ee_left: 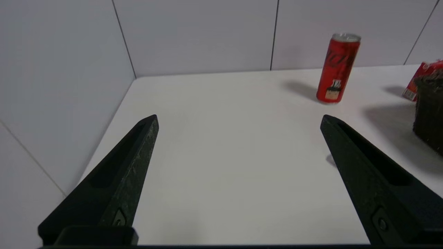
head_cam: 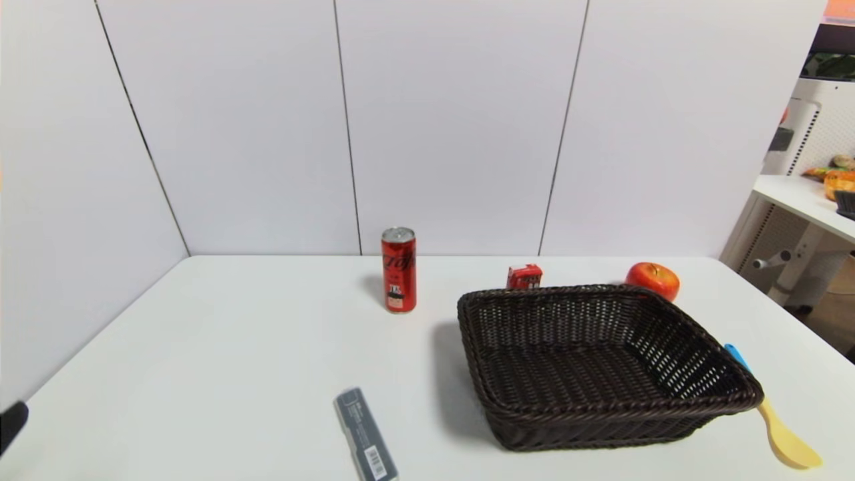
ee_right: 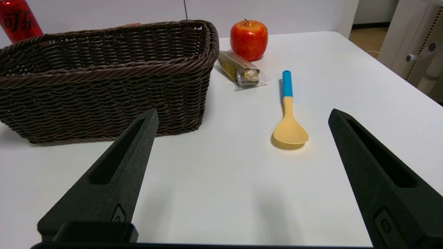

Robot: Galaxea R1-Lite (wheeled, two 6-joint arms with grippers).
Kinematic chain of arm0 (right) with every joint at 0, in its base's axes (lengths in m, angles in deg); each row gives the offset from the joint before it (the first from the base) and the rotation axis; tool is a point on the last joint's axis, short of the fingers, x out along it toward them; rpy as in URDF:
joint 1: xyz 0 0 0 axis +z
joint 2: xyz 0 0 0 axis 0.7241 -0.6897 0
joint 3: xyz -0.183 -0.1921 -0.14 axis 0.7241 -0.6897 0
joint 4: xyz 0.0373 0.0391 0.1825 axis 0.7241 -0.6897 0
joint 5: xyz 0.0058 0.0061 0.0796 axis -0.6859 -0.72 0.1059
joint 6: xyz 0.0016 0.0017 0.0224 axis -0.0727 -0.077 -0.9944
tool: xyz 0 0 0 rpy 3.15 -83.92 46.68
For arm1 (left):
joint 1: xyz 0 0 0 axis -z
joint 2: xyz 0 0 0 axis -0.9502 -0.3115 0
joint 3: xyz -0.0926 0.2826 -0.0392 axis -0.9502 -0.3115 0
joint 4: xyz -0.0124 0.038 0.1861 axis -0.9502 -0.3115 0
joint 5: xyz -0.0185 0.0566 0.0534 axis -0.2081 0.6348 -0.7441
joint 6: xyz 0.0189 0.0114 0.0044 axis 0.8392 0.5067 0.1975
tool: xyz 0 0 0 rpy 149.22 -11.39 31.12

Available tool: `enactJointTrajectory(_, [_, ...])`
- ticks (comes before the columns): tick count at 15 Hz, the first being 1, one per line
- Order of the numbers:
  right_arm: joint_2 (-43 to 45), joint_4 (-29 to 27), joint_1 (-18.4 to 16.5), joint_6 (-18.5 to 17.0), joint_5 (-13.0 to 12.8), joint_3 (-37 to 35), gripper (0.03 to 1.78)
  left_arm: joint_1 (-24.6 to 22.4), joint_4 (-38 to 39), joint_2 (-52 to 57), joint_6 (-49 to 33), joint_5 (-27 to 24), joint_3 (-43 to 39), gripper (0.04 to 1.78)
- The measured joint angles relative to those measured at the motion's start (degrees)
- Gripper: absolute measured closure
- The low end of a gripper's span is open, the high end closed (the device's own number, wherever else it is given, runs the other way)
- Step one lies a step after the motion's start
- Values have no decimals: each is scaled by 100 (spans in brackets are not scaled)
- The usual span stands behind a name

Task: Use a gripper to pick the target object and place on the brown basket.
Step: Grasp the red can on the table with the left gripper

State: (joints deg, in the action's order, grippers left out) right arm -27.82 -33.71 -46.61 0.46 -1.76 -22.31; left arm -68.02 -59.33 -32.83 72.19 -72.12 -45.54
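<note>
The tall red soda can (head_cam: 399,270) stands upright at the back middle of the white table, left of the brown wicker basket (head_cam: 688,331). The can also shows in the left wrist view (ee_left: 338,68), and its top shows in the right wrist view (ee_right: 19,19). My left gripper (ee_left: 238,119) is open and empty, high over the table's front left, well short of the can; only a black tip shows in the head view (head_cam: 12,422). My right gripper (ee_right: 242,116) is open and empty near the front edge, beside the basket (ee_right: 104,67).
A small red box (head_cam: 524,275) and a red apple (head_cam: 653,280) sit behind the basket. A wrapped snack bar (ee_right: 239,69) lies by the apple. A yellow spoon with a blue handle (head_cam: 778,424) lies right of the basket. A grey flat bar (head_cam: 365,434) lies at the front.
</note>
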Motion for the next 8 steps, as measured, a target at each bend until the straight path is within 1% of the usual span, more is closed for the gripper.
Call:
enactJointTrajectory(6, [0, -2, 0, 0, -2, 0, 11, 844, -104, -2770, 102, -30, 3274, 13])
enactJointTrajectory(8, [0, -2, 0, 0, -2, 0, 11, 1106, -112, -3710, 91, -158, 4216, 13])
